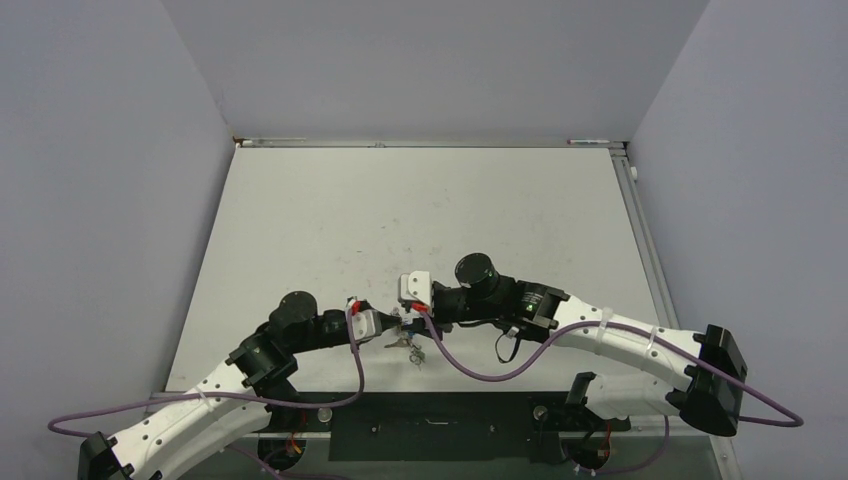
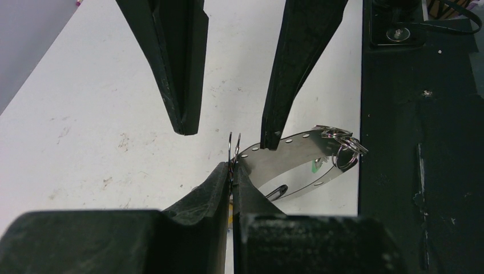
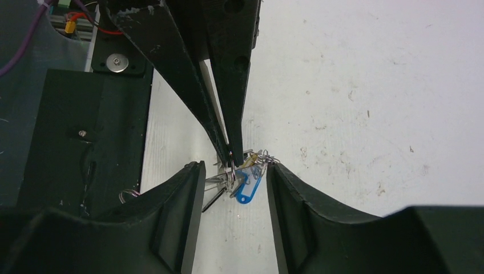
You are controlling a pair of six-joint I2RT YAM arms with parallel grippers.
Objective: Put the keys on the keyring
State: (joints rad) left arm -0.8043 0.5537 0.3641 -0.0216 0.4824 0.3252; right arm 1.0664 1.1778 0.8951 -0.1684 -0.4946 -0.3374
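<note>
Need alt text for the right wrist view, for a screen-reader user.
The left gripper, shut, enters from the top of the frame and pinches a small metal ring, with a bunch of keys, one blue-headed, right at its tips. The right gripper stands open, one finger on either side of the bunch, above the white table.

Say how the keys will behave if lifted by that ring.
Likely dangle and swing: the keys link loosely to a thin ring pinched by the shut left claw. Probably light, being small. The smooth wire might twist or slip in the grip.
</note>
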